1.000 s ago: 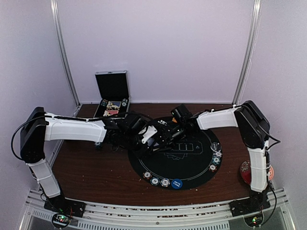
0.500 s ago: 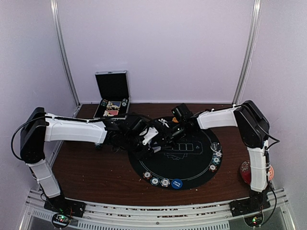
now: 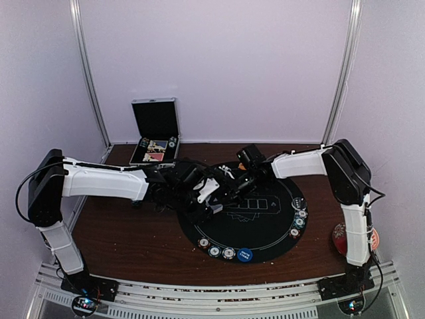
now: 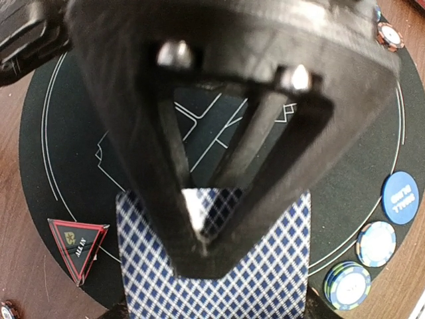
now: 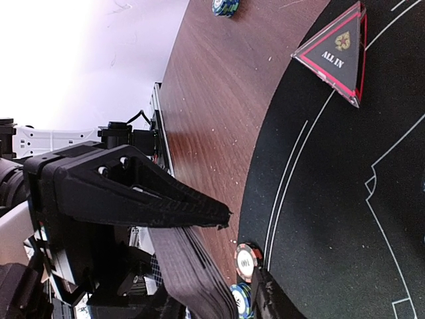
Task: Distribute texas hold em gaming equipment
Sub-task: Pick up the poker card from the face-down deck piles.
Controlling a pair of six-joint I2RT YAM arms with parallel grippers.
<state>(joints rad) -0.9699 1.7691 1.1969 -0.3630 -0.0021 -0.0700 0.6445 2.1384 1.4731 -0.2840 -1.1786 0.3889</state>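
Note:
My left gripper (image 4: 202, 242) is shut on a deck of playing cards (image 4: 265, 279) with a blue diamond back, held over the left part of the black round mat (image 3: 265, 232). My right gripper (image 3: 224, 188) reaches in from the right, right next to the left gripper (image 3: 206, 199). In the right wrist view the deck (image 5: 192, 272) runs edge-on down towards one right fingertip (image 5: 269, 302), with a gap between them. The red "ALL IN" triangle marker (image 5: 339, 53) lies on the mat's edge. Poker chips (image 4: 347, 286) and a blue button disc (image 4: 400, 197) sit along the rim.
An open metal case (image 3: 155, 133) with more equipment stands at the back left. A red patterned cup (image 3: 340, 238) sits at the right edge behind the right arm. More chips (image 3: 299, 219) line the mat's right rim, and one chip (image 5: 226, 5) lies on the wood.
The right gripper is in almost the same place as before. The left gripper still holds the deck in the same place.

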